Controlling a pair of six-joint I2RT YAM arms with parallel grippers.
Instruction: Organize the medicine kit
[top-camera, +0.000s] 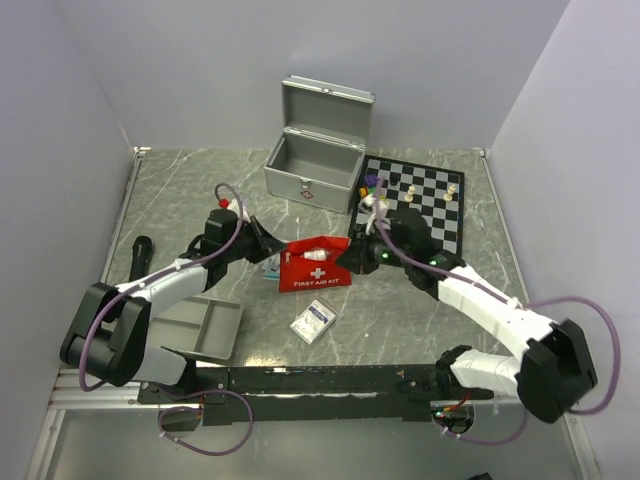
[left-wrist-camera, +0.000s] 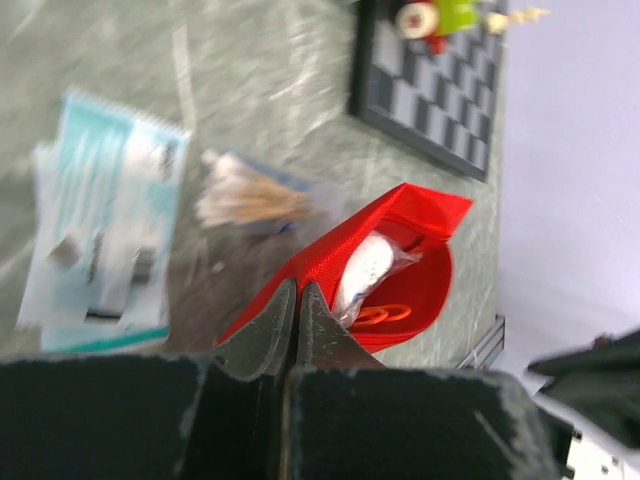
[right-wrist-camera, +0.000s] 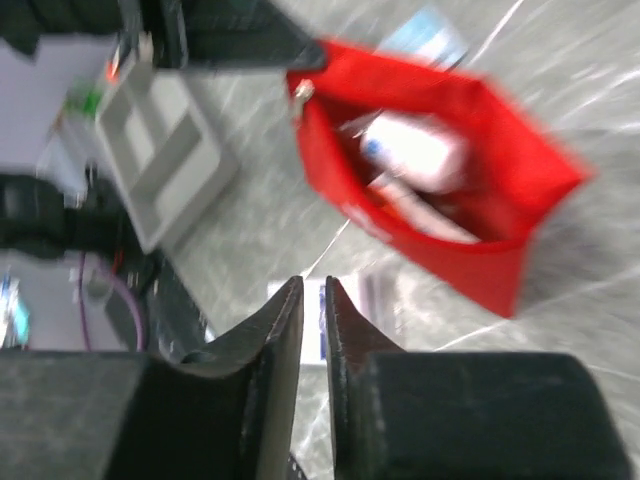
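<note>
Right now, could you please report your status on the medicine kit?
Left gripper shut at open red fabric first-aid pouch rim. Right gripper shut, off pouch. White packet loose nearby.

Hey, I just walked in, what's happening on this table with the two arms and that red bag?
Two robot arms are working at an open red first aid pouch in the middle of the table. The left gripper seems to pinch the pouch's rim, fingers shut. The right gripper hangs near the pouch's other end, nearly closed and holding nothing. Wrapped supplies sit inside the pouch; a cotton swab pack, a blue-and-white packet and a small white packet lie outside it.
</note>
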